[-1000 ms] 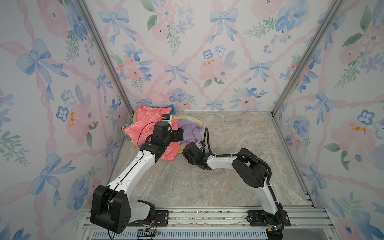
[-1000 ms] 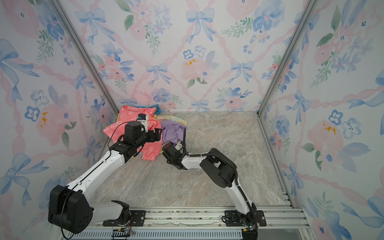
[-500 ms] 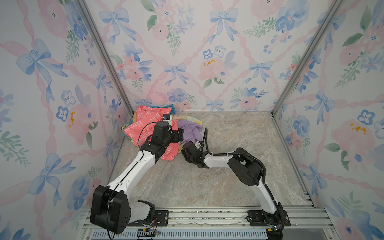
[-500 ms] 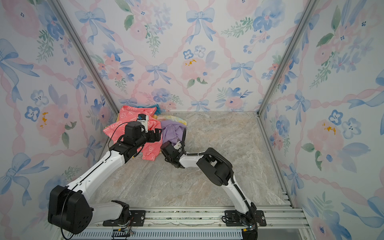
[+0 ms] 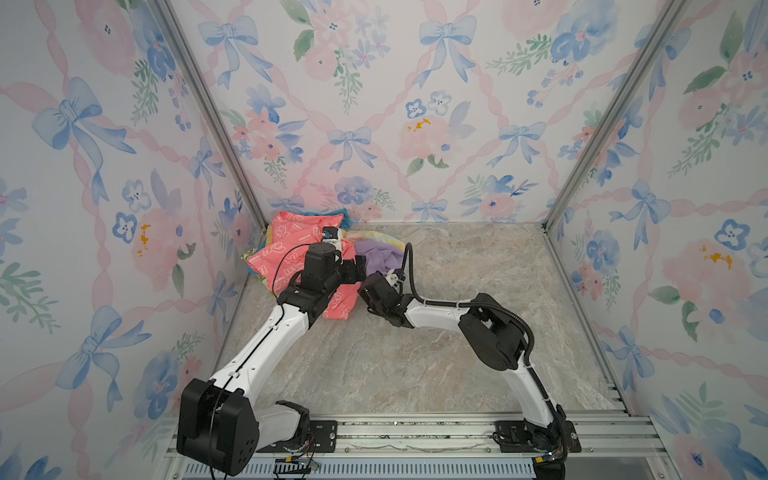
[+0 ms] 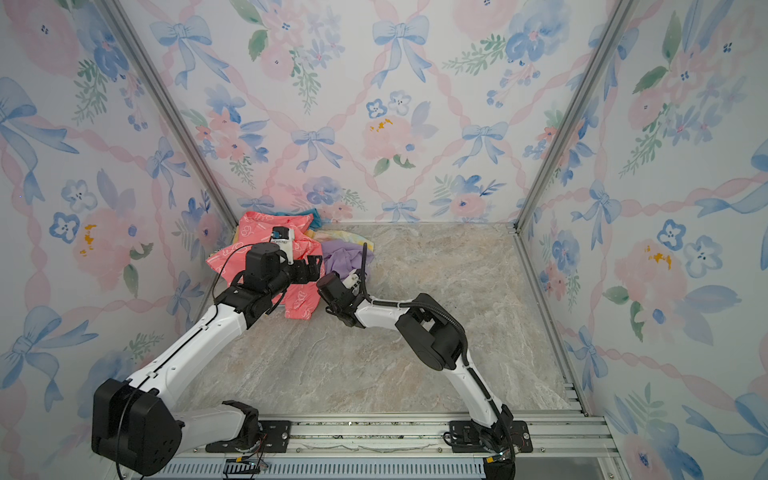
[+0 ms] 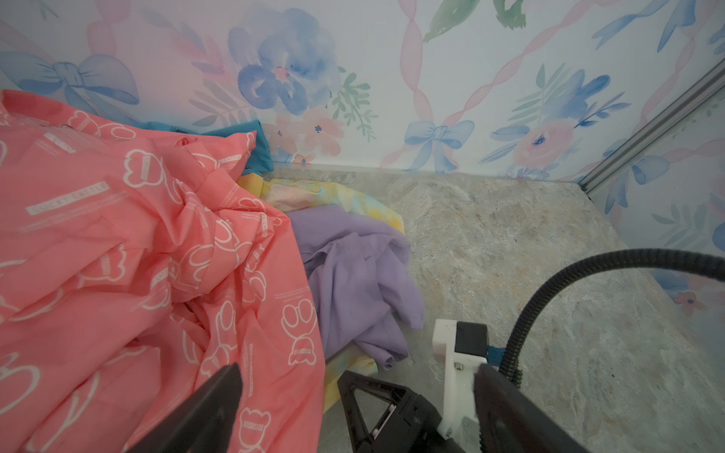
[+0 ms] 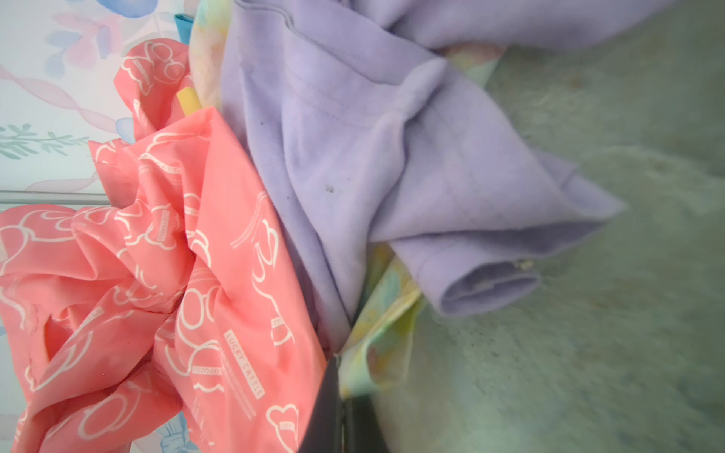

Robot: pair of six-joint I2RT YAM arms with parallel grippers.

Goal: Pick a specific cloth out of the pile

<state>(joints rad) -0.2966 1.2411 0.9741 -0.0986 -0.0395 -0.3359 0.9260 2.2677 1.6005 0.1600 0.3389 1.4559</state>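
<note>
The right gripper (image 8: 341,396) clamps a corner of the pale yellow cloth (image 8: 386,329), blotched pink and blue, under the lilac cloth (image 8: 372,157). The left gripper (image 7: 356,370) gapes.

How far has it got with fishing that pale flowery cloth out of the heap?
Done: the right gripper is at the cloth and looks shut on its corner. In hand: that pinch, low at the edge of the pile. Left: pulling it out, since the lilac cloth and the coral cloth lie over most of it.
</note>
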